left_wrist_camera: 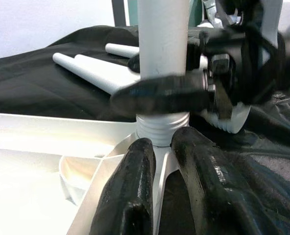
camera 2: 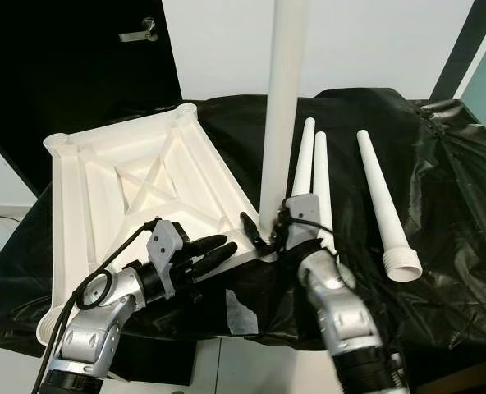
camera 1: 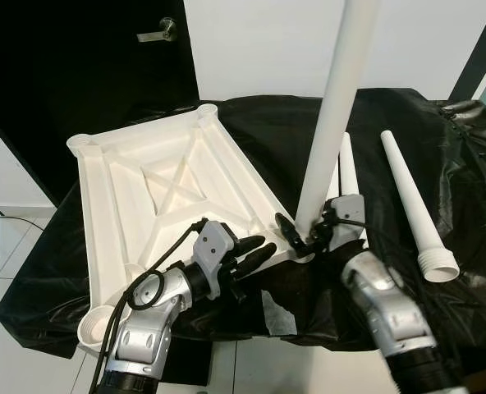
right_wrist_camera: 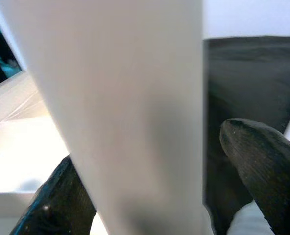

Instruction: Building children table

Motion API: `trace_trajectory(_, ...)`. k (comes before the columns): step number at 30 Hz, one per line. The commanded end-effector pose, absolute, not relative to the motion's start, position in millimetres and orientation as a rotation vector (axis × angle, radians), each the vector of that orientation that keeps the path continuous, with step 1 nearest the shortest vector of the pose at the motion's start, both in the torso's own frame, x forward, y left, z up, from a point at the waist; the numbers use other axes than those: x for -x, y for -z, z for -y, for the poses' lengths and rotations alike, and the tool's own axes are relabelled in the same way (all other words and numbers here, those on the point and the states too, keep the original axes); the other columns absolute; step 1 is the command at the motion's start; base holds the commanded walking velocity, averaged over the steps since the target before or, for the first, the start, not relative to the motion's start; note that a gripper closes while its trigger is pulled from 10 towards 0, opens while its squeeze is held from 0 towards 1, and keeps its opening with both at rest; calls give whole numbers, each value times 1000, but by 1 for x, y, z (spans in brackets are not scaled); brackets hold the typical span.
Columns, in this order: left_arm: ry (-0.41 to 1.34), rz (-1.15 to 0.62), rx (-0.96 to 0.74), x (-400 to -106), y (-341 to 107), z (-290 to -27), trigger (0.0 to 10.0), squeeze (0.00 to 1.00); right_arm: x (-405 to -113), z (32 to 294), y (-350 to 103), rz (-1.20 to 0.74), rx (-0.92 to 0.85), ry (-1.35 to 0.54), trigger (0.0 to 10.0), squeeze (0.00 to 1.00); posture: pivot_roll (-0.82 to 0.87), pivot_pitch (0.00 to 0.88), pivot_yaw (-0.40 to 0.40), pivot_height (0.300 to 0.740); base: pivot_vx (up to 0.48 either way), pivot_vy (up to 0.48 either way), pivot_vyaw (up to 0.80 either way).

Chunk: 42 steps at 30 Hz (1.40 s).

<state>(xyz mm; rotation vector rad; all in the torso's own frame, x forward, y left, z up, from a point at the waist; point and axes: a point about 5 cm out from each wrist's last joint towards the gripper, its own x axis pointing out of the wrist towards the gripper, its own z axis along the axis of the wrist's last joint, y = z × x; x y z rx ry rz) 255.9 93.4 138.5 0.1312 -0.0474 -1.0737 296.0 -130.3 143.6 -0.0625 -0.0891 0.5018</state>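
Upright leg (camera 1: 333, 115), threaded end down in the near corner socket of the upturned tabletop (camera 1: 157, 193), right gripper (camera 1: 307, 234) open around it; left gripper (camera 1: 255, 250), fingers nearly together, empty, just beside that socket.

Head stereo pair looking down; wrist cams close-up on upright leg (camera 1: 335, 123).

Black-draped table (camera 1: 465, 189), tabletop (camera 1: 144, 189), legs (camera 1: 415, 205)

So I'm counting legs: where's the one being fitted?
The upright leg stands at the tabletop's near right corner, the right tool open around it near its base, with the spare legs lying on its right.
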Motion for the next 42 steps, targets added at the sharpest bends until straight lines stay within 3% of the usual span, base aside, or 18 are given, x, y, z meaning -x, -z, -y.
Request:
trace_trajectory(1,961,56,-147,-262,-141,-96,10000,0,-300,132,-145,91,70,-600,10000,0,-28,0,37,740,0,0,0)
trace_trajectory(8,992,54,-149,-263,-142,-94,10000,0,-314,137,-146,52,173,-788,10000,0,-28,0,38,740,0,0,0)
trace_trajectory(9,995,54,-149,-263,-142,-94,10000,0,-316,137,-145,42,185,-808,8784,0,-24,0,33,740,0,0,0)
trace_trajectory(10,997,55,-152,-263,-142,-94,10000,0,-318,137,-143,35,207,-823,0,0,-19,0,30,740,0,0,0)
trace_trajectory(26,979,51,-158,-261,-141,-96,10000,0,-321,144,-132,-41,181,-749,0,0,-9,0,15,740,0,0,0)
trace_trajectory(27,980,50,-157,-261,-141,-96,10000,0,-322,144,-130,-45,184,-715,4667,0,-9,0,13,740,0,0,0)
trace_trajectory(28,980,47,-157,-260,-141,-96,10000,0,-321,142,-129,-46,172,-689,10000,0,-9,0,13,740,0,0,0)
trace_trajectory(42,980,39,-151,-258,-140,-95,10000,0,-307,112,-118,-62,96,-405,10000,0,-9,0,11,740,0,0,0)
